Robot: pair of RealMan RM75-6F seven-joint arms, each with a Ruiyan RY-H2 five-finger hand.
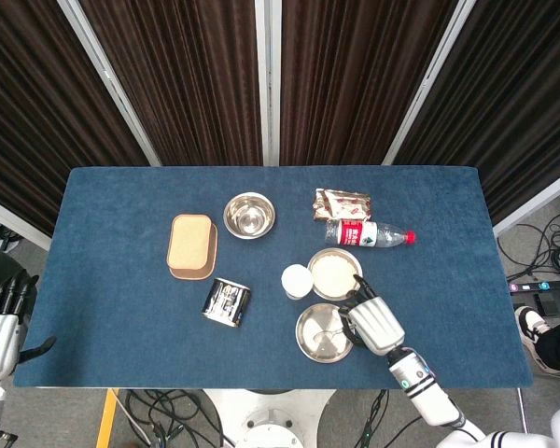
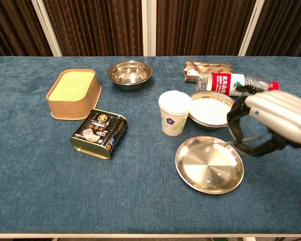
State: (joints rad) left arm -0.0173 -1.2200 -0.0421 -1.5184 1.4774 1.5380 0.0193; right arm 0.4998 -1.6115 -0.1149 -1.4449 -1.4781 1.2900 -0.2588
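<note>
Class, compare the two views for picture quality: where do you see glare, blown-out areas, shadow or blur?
Chest view: the filled bowl looks washed out white, and the steel plate shows soft reflections; the right hand looks blurred. Head view: even light, faint shadows, a bright sheen on the empty steel bowl; the left hand is cut off at the frame edge.

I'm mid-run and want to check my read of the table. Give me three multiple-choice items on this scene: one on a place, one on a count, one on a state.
1. Where is the right hand?
A. over the tan box
B. at the right edge of the flat steel plate
C. behind the bottle

2. How many steel bowls are on the table?
A. two
B. one
C. four

3. How does the water bottle lie?
A. upright
B. on its side
C. inside a bowl

Answers: 1 B, the hand hangs beside the plate's right rim. 2 A, an empty bowl and a filled bowl. 3 B, its red cap points right.
</note>
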